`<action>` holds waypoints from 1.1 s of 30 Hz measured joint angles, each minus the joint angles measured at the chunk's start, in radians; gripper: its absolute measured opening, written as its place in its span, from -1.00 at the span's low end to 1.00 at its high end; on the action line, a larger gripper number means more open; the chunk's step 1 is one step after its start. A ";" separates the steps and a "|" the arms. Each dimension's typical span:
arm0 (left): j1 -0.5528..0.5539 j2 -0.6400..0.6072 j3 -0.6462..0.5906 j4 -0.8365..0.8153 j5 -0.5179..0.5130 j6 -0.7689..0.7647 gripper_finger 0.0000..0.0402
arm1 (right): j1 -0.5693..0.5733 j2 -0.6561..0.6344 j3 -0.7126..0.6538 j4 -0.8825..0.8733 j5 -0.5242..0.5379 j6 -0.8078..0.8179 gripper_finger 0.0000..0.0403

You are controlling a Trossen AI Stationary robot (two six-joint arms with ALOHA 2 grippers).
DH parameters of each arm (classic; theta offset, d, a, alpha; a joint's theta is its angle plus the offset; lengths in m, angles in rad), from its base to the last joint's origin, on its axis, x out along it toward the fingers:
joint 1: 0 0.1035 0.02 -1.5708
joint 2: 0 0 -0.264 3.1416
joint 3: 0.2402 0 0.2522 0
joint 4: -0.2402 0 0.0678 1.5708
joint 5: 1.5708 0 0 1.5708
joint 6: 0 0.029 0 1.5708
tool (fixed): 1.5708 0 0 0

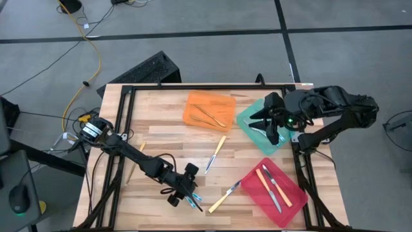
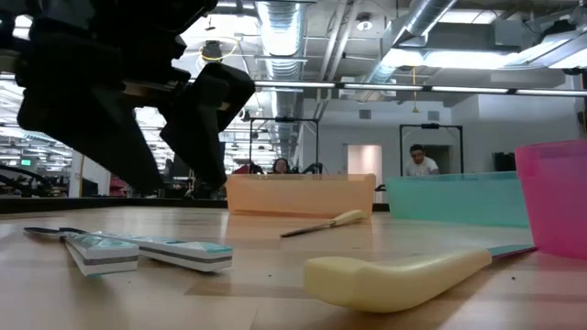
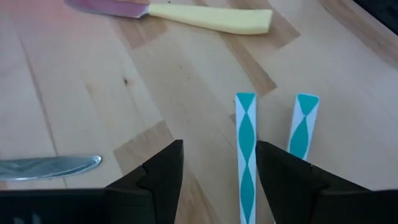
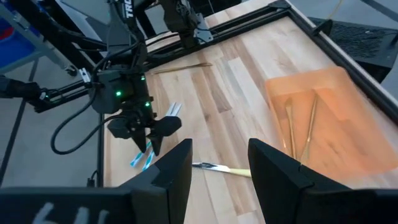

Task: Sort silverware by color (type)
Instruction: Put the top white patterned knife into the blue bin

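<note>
A: Where does the left gripper (image 1: 188,191) stand?

B: Low over the near edge of the table (image 1: 161,122), straddling one of two teal-patterned handles. In the left wrist view its fingers (image 3: 163,171) are parted, with the nearer teal-handled utensil (image 3: 246,155) lying between them on the wood, not clamped. The second teal-handled utensil (image 3: 303,127) lies just beside it, outside the far finger.

A: So nothing is held yet?

B: No. The jaws look set a good deal wider than the handle, but still suit closing on one slim piece without catching its neighbour.

A: And the right gripper (image 1: 273,122)?

B: It hovers over the green tray (image 1: 248,119) at the far right, fingers apart and empty. That is probably a waiting post above the tray where the teal pieces belong.

A: How is the rest sorted?

B: Two gold utensils (image 1: 209,116) lie in the orange tray (image 1: 193,103); yellow-orange-handled knives (image 1: 273,187) lie in the red tray (image 1: 293,209). Still loose on the table are a yellow-handled knife (image 1: 223,196) near the left gripper, another pale-handled utensil (image 1: 215,153) mid-table, and a gold utensil (image 1: 135,164) by the left rail.

A: Any risk?

B: The two teal handles lie close, so a skewed closing could nudge the second one.
</note>
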 joint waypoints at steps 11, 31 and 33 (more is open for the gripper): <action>0.011 0.023 -0.002 -0.026 0.009 0.024 -0.09 | 0.046 0.002 0.000 0.000 0.003 0.046 -0.12; 0.006 0.122 0.006 0.000 0.038 0.014 -0.09 | 0.057 0.002 0.000 -0.011 0.028 0.070 -0.12; 0.011 0.123 0.006 -0.001 0.043 0.014 -0.11 | 0.056 0.002 0.000 -0.011 0.028 0.069 -0.12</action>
